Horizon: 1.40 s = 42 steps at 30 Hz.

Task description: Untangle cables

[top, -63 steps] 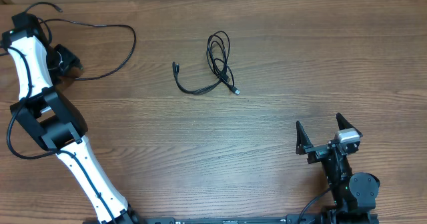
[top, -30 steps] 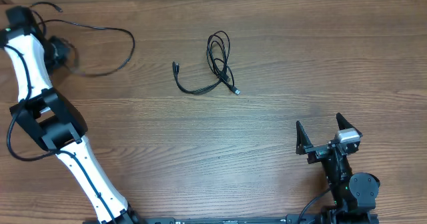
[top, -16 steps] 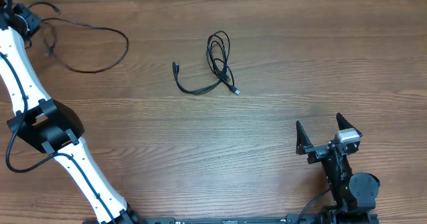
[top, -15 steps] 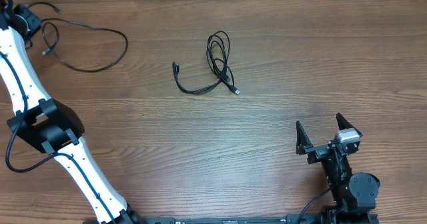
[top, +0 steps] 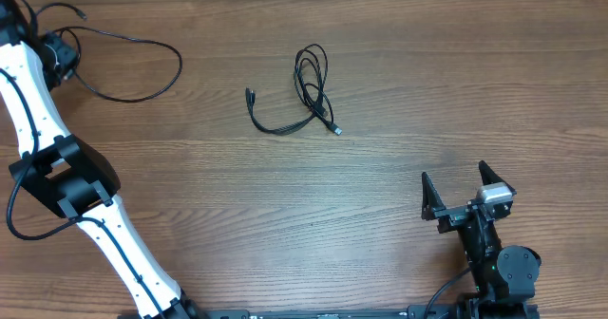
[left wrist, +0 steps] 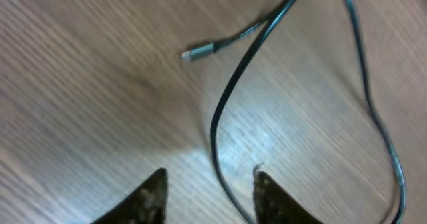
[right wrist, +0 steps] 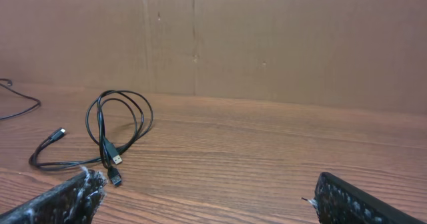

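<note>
One thin black cable (top: 142, 44) lies in a wide loop at the far left of the table. My left gripper (top: 63, 57) hovers over its left end. In the left wrist view the gripper (left wrist: 210, 187) is open, and the cable (left wrist: 223, 111) runs between the fingertips (left wrist: 265, 187), close to the right one, with its silver plug (left wrist: 198, 52) lying ahead. A second cable (top: 312, 84) lies coiled at the table's middle, with plugs at both ends; it also shows in the right wrist view (right wrist: 110, 134). My right gripper (top: 459, 192) is open and empty at the near right (right wrist: 207, 197).
The white left arm (top: 38, 110) runs along the table's left side. A brown cardboard wall (right wrist: 267, 37) stands behind the far edge. Bare wood table (top: 380, 167) lies between the coiled cable and the right gripper.
My left gripper has swung from the loop's near end toward the far left corner, then a little back down. The loose cable's loop has shifted slightly left. The right arm has not moved.
</note>
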Each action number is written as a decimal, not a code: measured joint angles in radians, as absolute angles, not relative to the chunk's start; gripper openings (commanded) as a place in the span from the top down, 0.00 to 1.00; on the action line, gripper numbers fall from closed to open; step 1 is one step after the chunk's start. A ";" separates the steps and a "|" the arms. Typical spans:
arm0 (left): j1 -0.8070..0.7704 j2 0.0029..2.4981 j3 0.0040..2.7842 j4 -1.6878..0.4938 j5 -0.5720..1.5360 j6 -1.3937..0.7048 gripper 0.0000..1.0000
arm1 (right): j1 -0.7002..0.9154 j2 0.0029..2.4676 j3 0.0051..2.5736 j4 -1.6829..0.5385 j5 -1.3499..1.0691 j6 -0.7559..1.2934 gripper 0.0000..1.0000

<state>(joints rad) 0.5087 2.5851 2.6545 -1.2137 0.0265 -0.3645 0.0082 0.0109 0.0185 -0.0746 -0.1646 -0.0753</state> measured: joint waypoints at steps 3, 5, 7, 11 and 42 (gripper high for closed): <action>0.508 2.585 2.629 -1.240 0.026 -0.330 0.96 | 0.008 0.011 0.019 -0.075 -0.165 -0.075 0.00; 0.506 2.585 2.592 -1.254 0.027 -0.322 0.96 | 0.008 0.011 0.019 -0.075 -0.165 -0.075 0.00; 0.504 2.585 2.549 -1.269 0.027 -0.314 0.96 | 0.008 0.011 0.019 -0.075 -0.165 -0.075 0.00; 0.493 2.585 2.469 -1.312 0.027 -0.311 0.96 | 0.008 0.011 0.019 -0.075 -0.165 -0.075 0.00; 0.368 2.531 2.198 -1.055 0.120 -0.312 0.96 | 0.008 0.011 0.019 -0.076 -0.165 -0.075 0.00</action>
<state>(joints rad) 0.3679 2.5305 2.1979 -1.0546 0.1196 -0.3119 0.0082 0.0109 0.0185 -0.0757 -0.1650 -0.0750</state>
